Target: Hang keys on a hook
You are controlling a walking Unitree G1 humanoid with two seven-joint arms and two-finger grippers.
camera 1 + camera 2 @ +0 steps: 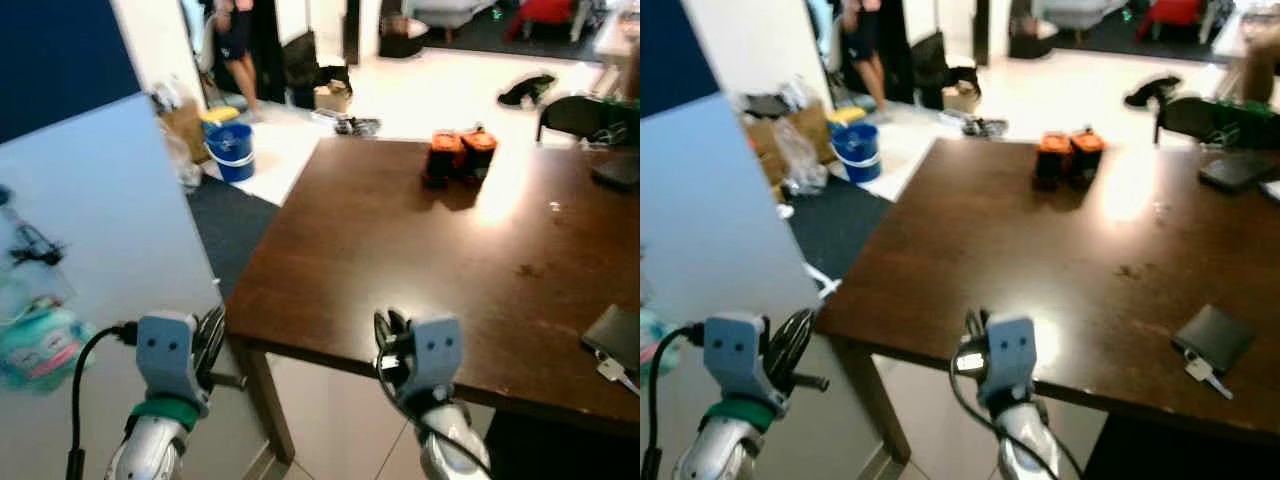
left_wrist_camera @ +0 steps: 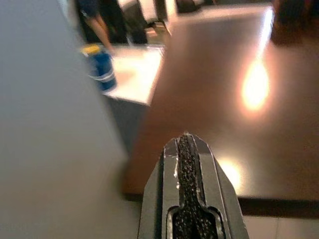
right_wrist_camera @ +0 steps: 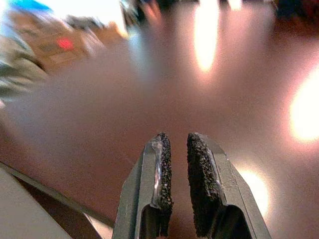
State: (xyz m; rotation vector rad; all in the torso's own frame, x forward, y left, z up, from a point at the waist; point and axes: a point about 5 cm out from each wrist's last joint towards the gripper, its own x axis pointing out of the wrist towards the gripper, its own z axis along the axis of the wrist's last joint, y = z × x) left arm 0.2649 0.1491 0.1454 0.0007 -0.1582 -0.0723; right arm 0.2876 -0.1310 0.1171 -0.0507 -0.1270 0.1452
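A silver key [image 1: 1200,371] on a flat black key pouch [image 1: 1214,337] lies on the dark wooden table [image 1: 400,240], near its front right corner. To my left stands a light blue panel [image 1: 100,230] carrying a small black hook [image 1: 32,246], with a teal plush charm [image 1: 35,352] below it. My left gripper [image 1: 212,336] hovers between the panel and the table's near left corner, fingers pressed together and empty [image 2: 185,144]. My right gripper [image 1: 388,338] hangs at the table's front edge, well left of the keys. Its pads [image 3: 162,164] stand almost together with nothing between them.
Two orange-and-black objects [image 1: 460,153] sit at the table's far side, and a dark flat item [image 1: 620,170] at its right edge. A chair [image 1: 580,113] stands behind. On the floor to the left are a blue bucket [image 1: 230,150], boxes and a person's legs [image 1: 236,50].
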